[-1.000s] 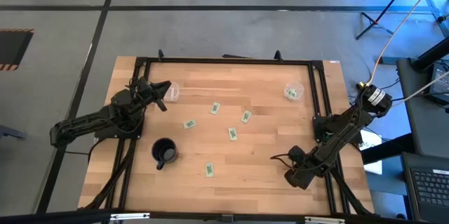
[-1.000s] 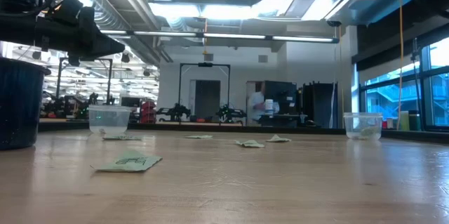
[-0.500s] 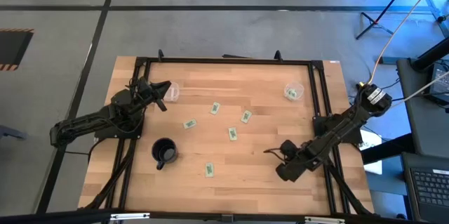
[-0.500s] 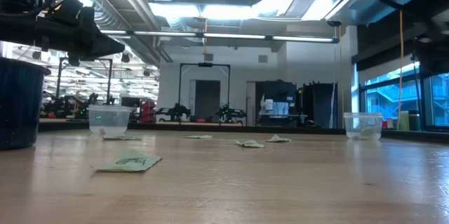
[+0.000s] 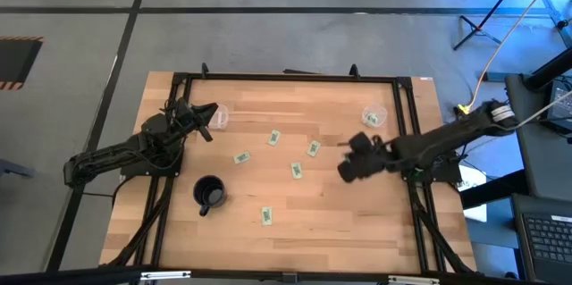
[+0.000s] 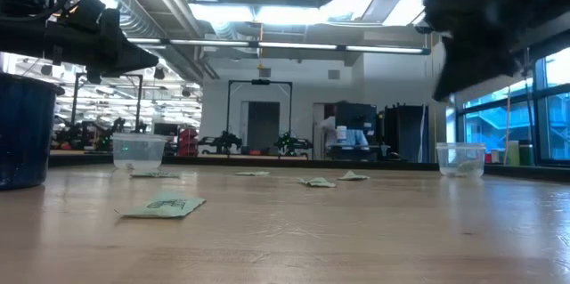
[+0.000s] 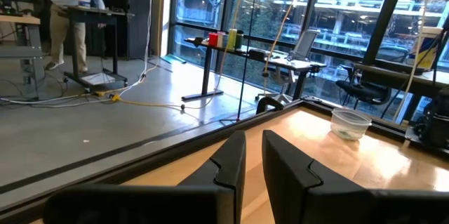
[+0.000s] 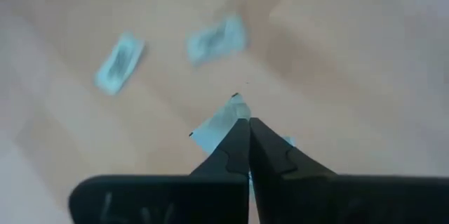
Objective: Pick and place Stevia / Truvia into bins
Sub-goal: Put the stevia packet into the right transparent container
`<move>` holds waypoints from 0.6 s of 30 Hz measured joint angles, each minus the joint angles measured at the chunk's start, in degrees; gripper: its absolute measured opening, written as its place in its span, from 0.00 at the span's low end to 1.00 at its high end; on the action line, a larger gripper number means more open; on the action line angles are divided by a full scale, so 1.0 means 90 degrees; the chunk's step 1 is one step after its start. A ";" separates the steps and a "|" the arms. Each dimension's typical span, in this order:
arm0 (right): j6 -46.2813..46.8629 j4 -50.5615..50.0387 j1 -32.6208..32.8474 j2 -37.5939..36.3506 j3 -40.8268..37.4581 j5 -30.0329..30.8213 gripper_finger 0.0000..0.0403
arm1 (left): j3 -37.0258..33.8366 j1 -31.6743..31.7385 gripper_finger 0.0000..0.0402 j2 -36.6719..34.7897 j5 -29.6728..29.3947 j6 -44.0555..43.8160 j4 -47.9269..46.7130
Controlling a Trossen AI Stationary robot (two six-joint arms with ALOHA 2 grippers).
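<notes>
Several pale green-and-white sachets lie flat on the wooden table: [image 5: 274, 138], [image 5: 240, 156], [image 5: 314, 148], [image 5: 295, 171], [image 5: 266, 216]. A clear cup [image 5: 219, 117] stands at far left. A second clear cup [image 5: 374, 117] at far right has a sachet inside. My left gripper [image 5: 211, 121] hovers beside the left cup, its fingers [image 7: 231, 162] a narrow gap apart. My right gripper [image 5: 343, 170] hangs above the table right of the middle sachets, shut on a sachet at its fingertips. Its wrist view shows sachets [image 8: 217, 120] blurred on the wood beyond the fingertips.
A black mug [image 5: 209, 194] stands near the table's left front. A black frame [image 5: 286, 77] runs along the table's far and side edges. Bare wood lies at near right. A person [image 7: 59, 13] stands in the room beyond.
My right arm has swung fast from the table's near right corner toward the far edge and the left. It now hangs over the wood below the right cup and shows at the low view's upper right. Its gripper stays shut. The other sachets and the cups have not moved.
</notes>
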 joint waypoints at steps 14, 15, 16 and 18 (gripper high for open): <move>-0.1261 -0.3259 -0.3173 -0.0342 0.1470 -0.0392 0.00 | 0.0000 0.0000 0.11 -0.0001 0.0002 0.0000 0.0000; -0.1441 -0.3250 -0.3381 -0.0335 0.1470 -0.0449 0.00 | 0.0000 -0.0001 0.11 -0.0001 0.0000 0.0000 0.0000; -0.1598 -0.3208 -0.3567 -0.0323 0.1468 -0.0471 0.00 | 0.0000 -0.0002 0.11 0.0000 -0.0006 0.0000 0.0000; -0.1866 -0.3115 -0.3898 -0.0273 0.1467 -0.0479 0.00 | 0.0000 -0.0002 0.11 0.0000 -0.0010 0.0000 0.0000</move>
